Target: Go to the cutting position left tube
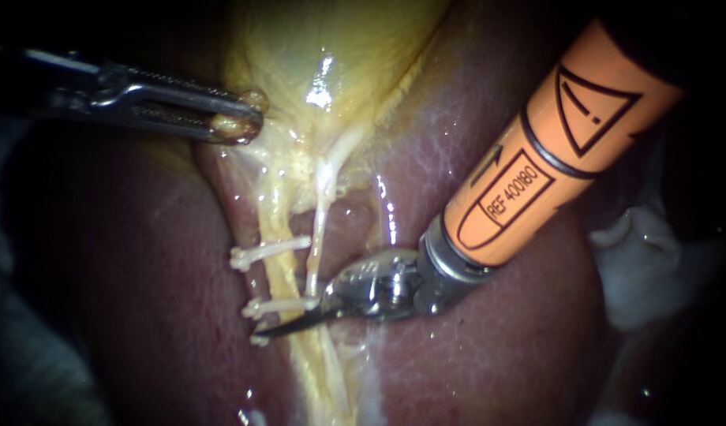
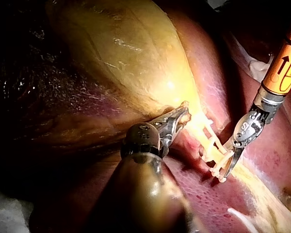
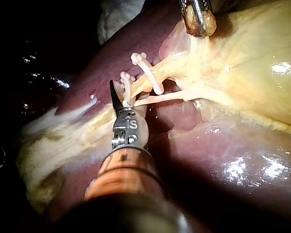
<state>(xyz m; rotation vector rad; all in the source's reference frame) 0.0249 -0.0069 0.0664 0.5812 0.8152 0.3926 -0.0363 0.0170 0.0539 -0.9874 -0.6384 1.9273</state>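
My left instrument (image 1: 238, 120) comes in from the left, its jaws shut on a fold of the yellow gallbladder (image 1: 331, 47) near its neck, holding it up; the left wrist view shows the same grip (image 2: 178, 119). Two tubes run down from the neck: the yellow left tube (image 1: 275, 225) and a thin pale right tube (image 1: 319, 237). White clips cross the left tube, an upper one (image 1: 268, 252) and a lower one (image 1: 280, 306), with a small third (image 1: 259, 341) below. My right instrument (image 1: 280, 327), orange-shafted with curved blades lying together, points across the left tube just under the lower clip.
Dark red liver (image 1: 497, 347) lies around and under the tubes. A white gauze pad (image 1: 639, 268) sits at the right edge behind the orange shaft. The right tube passes to the left of the blades' hinge (image 1: 379, 284).
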